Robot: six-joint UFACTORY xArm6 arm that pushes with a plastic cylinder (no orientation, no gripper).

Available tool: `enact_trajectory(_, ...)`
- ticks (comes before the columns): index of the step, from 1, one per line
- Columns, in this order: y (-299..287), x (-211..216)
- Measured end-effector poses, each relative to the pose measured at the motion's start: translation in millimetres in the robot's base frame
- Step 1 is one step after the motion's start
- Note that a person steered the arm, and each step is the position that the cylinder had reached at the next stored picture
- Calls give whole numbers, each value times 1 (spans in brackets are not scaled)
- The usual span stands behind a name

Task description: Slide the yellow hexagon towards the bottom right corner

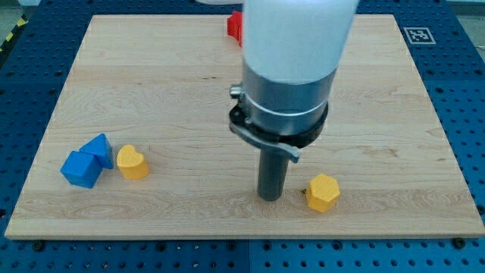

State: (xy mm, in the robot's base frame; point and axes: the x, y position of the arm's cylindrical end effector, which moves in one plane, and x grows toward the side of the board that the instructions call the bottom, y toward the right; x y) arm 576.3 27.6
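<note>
The yellow hexagon point(323, 192) lies on the wooden board point(189, 98) near the view's bottom, right of centre. My tip point(270, 198) stands on the board just to the left of the hexagon, a small gap apart from it. The arm's pale body and dark collar rise above the rod and hide the middle of the board's top.
A yellow heart-shaped block point(132, 162) lies at the bottom left. Two blue blocks point(88, 161) sit together just left of it. A red block point(235, 26) shows at the top edge, partly hidden by the arm. A tag marker point(417, 34) sits at the top right corner.
</note>
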Motion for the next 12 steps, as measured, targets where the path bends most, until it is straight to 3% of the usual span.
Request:
enact_trajectory(5, 117, 2)
enact_trajectory(8, 94, 42)
enact_trajectory(10, 161, 43)
enact_trajectory(12, 161, 42)
